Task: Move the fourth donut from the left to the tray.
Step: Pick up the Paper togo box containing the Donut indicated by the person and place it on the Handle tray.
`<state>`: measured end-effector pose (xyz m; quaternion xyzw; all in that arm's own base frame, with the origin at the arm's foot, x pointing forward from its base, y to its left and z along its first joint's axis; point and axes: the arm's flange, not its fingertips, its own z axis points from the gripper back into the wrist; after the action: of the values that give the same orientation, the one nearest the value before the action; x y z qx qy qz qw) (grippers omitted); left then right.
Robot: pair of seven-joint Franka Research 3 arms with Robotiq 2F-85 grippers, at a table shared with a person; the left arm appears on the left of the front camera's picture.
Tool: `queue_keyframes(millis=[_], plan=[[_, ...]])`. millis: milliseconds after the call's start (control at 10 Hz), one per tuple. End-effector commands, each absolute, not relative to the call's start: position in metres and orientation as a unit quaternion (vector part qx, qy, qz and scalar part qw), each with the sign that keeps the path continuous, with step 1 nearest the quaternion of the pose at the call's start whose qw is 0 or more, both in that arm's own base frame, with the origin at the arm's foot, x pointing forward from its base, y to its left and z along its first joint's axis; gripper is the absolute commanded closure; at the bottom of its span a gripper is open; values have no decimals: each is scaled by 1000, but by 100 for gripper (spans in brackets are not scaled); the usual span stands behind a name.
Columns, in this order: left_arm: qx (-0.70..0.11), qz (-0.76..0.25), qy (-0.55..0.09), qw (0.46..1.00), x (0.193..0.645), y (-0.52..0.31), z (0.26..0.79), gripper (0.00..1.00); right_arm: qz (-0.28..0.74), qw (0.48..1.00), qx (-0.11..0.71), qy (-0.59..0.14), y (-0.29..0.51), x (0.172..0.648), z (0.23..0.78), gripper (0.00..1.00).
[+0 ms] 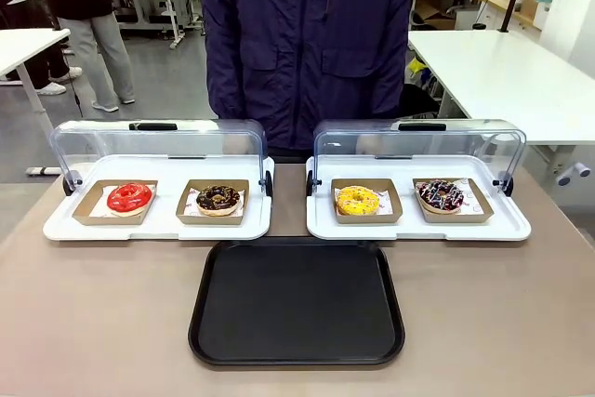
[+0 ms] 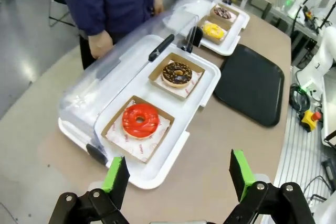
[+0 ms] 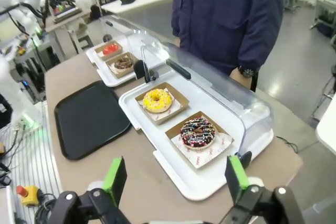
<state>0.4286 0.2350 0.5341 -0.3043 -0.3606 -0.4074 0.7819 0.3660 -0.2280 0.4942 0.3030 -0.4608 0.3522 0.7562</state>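
Right gripper: jaws spread wide, gripping nothing, clear of the table. Fourth donut sits in its cardboard holder just ahead of the fingers. Black tray lies ahead-left. Left gripper: wide open, unloaded.

The black tray lies flat on the brown table with nothing on it. Just beside its long edge, toward picture-left, sits a white tray with its clear domed lid tipped back. In this tray a red-glazed donut and a chocolate donut with golden crumbs each rest in a brown cardboard holder. Beyond the black tray's far corner a second white tray carries a yellow donut and, farther off, a dark drizzled donut. A person's hand hangs on the far side of the lid from the black tray. Nearer the camera than the black tray, the left gripper hangs with its jaws wide apart, gripping nothing.
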Motion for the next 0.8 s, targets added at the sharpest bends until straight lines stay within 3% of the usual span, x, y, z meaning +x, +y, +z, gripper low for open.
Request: queue_keyframes(millis=[0,400,700], plan=[[-309,-419,-383,763,425,240,529,0,360,744,306,-473,-230,366,496,0],[-304,-427,-417,742,416,241,527,0,360,739,309,-478,-230,364,496,0],[-303,-416,-398,759,419,247,526,0,352,750,313,-464,-228,361,492,0]])
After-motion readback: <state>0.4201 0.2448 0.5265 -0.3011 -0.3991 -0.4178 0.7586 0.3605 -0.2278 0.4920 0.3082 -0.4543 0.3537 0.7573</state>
